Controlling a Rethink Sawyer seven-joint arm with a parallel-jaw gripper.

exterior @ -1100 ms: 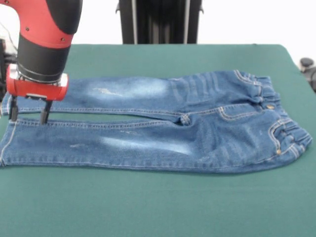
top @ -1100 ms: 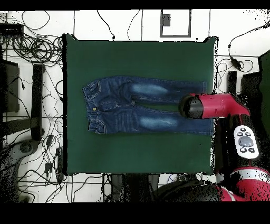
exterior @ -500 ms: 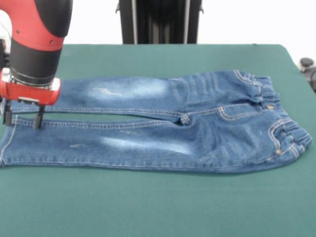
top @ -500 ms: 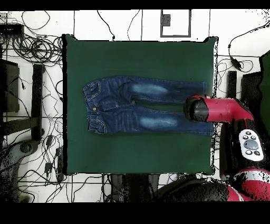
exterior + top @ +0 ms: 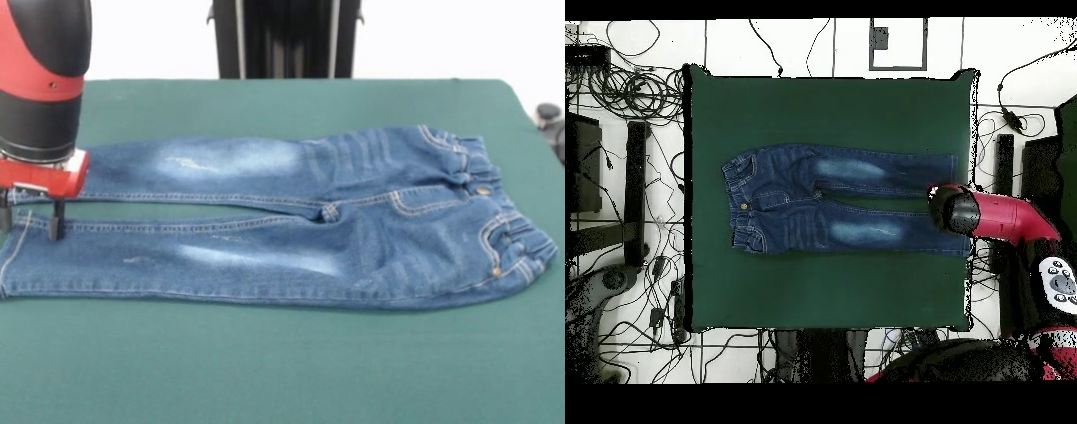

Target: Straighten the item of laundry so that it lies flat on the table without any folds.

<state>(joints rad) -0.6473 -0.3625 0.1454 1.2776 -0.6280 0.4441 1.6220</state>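
Note:
The item of laundry (image 5: 291,225), a small pair of blue jeans, lies spread on the green table (image 5: 265,371). In the front view its waistband is at the right and both legs run left, side by side, with pale faded patches. My gripper (image 5: 29,223) hangs at the left edge over the leg hems. It is open, its two dark fingertips (image 5: 56,230) down near the cloth with nothing held between them. From overhead, the red arm (image 5: 985,215) covers the gripper at the hem end of the jeans (image 5: 835,200), close to the edge of the table (image 5: 825,110).
Tangled cables (image 5: 625,95) and dark equipment lie on the floor around the table in the overhead view. A small black object (image 5: 549,115) sits just off the table's right edge in the front view.
The arm has slid along the legs toward the hems, leftward in the front view, and now sits at the table's edge. The jeans have not moved.

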